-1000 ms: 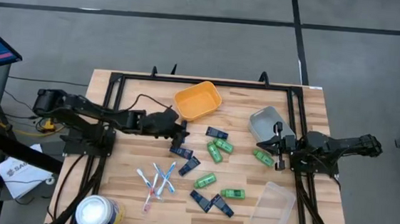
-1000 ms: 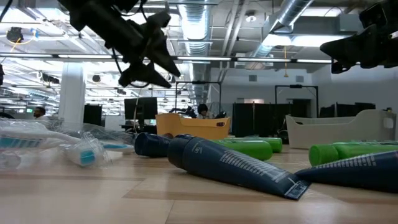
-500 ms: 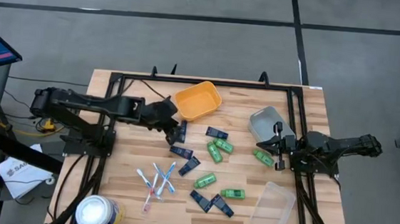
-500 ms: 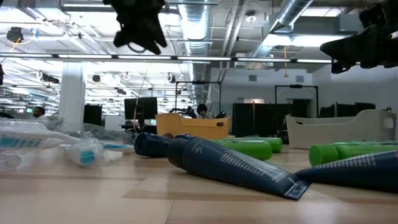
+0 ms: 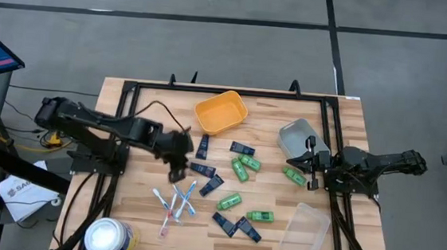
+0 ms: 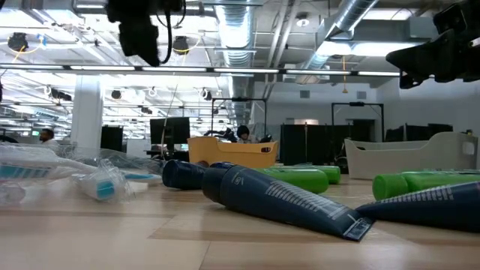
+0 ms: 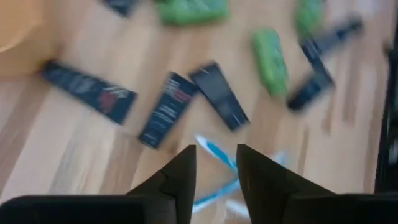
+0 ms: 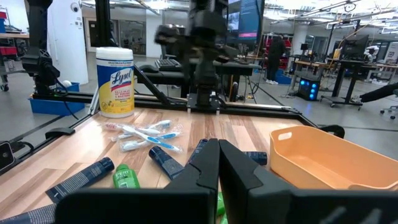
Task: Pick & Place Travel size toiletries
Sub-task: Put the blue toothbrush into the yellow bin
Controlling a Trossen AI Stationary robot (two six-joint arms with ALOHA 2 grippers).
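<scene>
The left gripper [image 5: 176, 169], fingers parted and holding nothing, has been swung back from the orange tray [image 5: 220, 113] and is now poised above the toothbrushes [image 5: 176, 199], navy packets [image 5: 202, 170] just beyond; another pick seems intended. The right gripper [image 5: 307, 165] waits closed.

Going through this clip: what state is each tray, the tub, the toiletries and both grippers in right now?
orange tray: upright, empty
grey tray: looks empty
clear tray: empty
white tub: standing upright
toothbrushes: lying loose in a crossed cluster
green bottles: lying on their sides
navy packets: lying flat on the table
left gripper: open, empty, above the toothbrushes
right gripper: shut, empty, beside the grey tray
</scene>
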